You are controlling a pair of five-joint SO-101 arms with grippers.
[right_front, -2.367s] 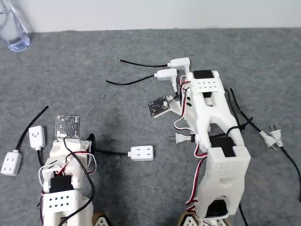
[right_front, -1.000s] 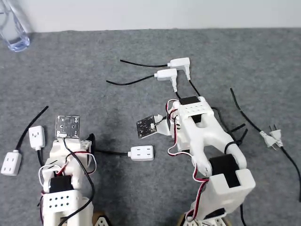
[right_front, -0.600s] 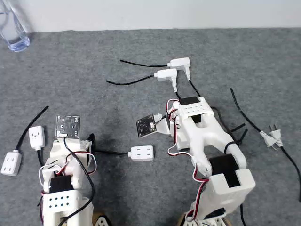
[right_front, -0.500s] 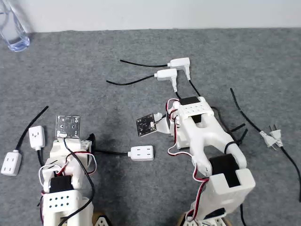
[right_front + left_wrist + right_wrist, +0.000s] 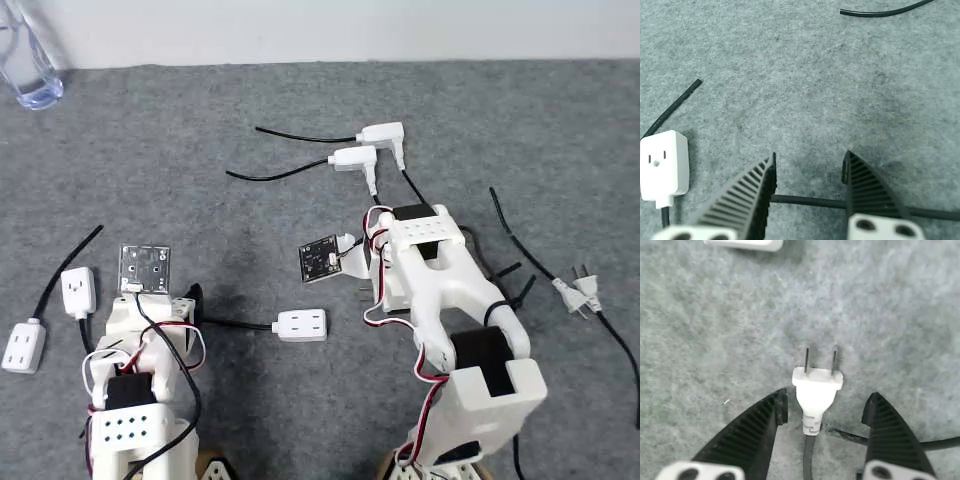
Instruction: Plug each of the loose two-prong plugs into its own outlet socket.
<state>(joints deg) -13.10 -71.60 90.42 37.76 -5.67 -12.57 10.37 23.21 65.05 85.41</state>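
My right fingers [image 5: 757,432] gape either side of the plug [image 5: 816,387]; I'd lower squarely and clamp its white body behind the prongs. Left fingers [image 5: 747,200] gape too.

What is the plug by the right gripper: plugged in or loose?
Loose. The plug lies on the carpet, both prongs bare, inside the open right gripper.

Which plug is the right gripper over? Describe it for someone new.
Find the right arm over mid-table. The plug lies flat between its open gripper's fingers, touching neither. The other plugs lie clear of the arm: a pair beyond it, the rest to its right.
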